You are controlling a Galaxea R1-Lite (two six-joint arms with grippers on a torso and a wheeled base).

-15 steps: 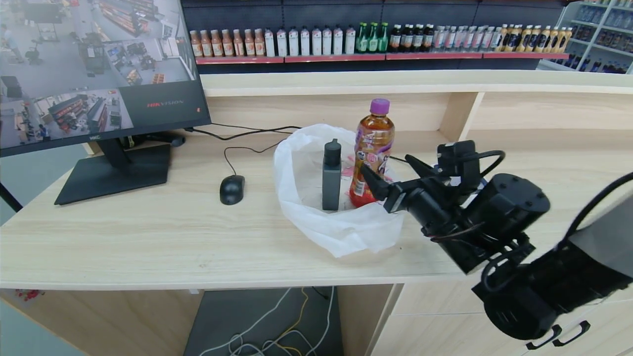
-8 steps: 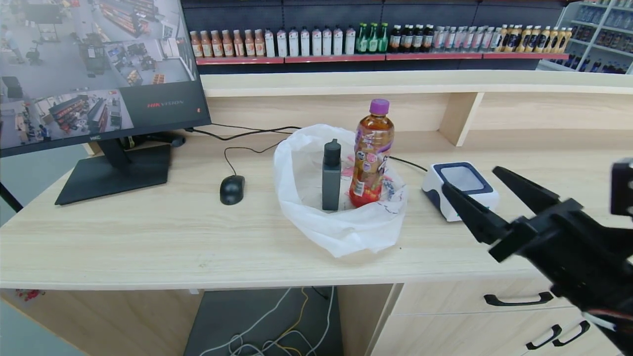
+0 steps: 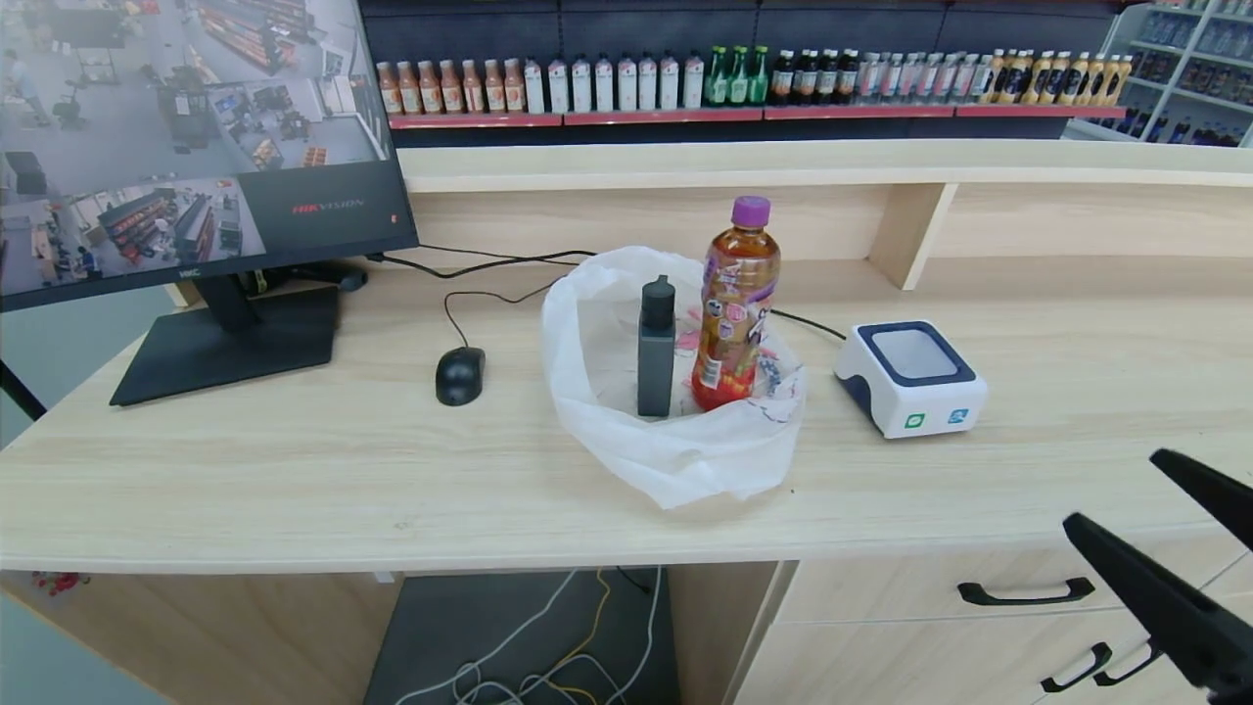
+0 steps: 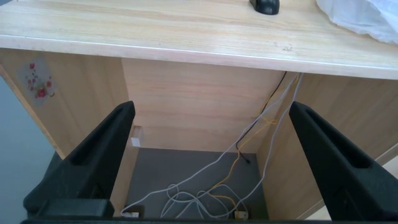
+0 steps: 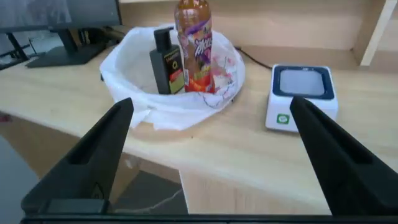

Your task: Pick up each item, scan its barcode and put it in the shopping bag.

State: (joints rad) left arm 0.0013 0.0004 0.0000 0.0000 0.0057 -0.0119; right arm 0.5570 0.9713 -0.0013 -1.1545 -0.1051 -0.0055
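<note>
Hiding the drink bottle's (image 3: 736,294) base, the shopping bag (image 3: 675,455) sits crumpled.

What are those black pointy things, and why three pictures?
Those are a robot's pinching hands, called grippers. The big picture comes from a camera on its head; the open right gripper pokes in at the corner. The other two come from cameras on its wrists, each looking out between its own fingers. The left gripper, open too, faces under the light wooden counter. On the counter, a white plastic shopping bag holds a dark grey bottle with a black cap and an orange drink bottle with a purple cap. Beside it sits a white and navy barcode scanner. Both grippers are empty.
</note>
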